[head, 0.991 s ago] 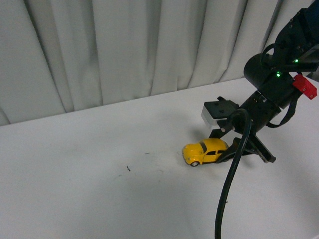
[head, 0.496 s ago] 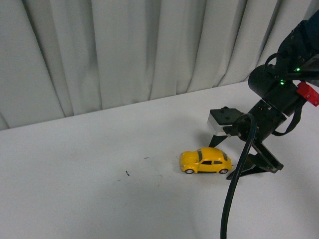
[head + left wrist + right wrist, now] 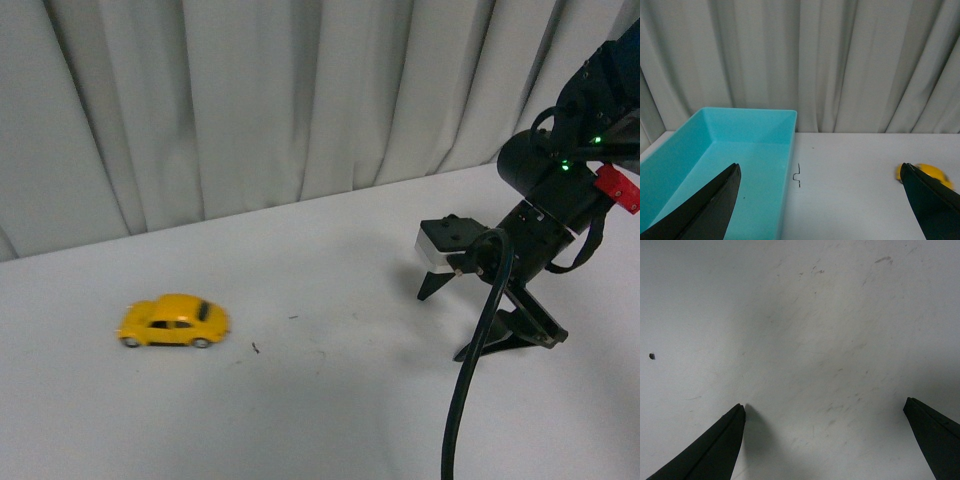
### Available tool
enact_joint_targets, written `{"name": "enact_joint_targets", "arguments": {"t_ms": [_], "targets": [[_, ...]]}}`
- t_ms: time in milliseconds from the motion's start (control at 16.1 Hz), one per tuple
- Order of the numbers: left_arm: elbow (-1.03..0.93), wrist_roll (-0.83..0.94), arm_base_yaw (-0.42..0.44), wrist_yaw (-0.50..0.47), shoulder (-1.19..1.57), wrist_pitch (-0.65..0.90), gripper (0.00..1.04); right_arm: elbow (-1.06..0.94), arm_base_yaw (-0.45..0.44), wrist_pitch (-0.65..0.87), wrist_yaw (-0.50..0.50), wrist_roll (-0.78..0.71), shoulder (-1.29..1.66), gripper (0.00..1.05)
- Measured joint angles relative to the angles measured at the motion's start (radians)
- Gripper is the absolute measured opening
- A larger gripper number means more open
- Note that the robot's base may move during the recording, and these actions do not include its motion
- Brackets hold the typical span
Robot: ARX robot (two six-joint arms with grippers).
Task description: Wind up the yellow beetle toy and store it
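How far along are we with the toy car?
Winding looks done: the right gripper is open and empty, and the car, blurred, has rolled away to the left. Nothing is in hand. Left: pick it up and store it in the blue bin.

Front overlooks table point(image 3: 320, 420); level left wrist shares the yellow beetle toy point(image 3: 175, 322); right wrist looks down, close

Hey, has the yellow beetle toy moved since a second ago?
Yes. The yellow beetle toy has rolled left, away from the open right gripper, and now sits left of the dark speck on the table, blurred.
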Motion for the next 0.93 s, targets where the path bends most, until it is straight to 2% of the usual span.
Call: {"name": "enact_joint_targets", "arguments": {"t_ms": [682, 929], "targets": [[0.0, 0.0, 0.0, 0.0, 0.0, 0.0, 0.98, -0.052, -0.002, -0.007, -0.007, -0.001, -0.048, 0.98], [0.0, 0.0, 0.0, 0.0, 0.0, 0.0, 0.98, -0.076, 0.037, -0.021, -0.185, -0.002, -0.236, 0.98]]}}
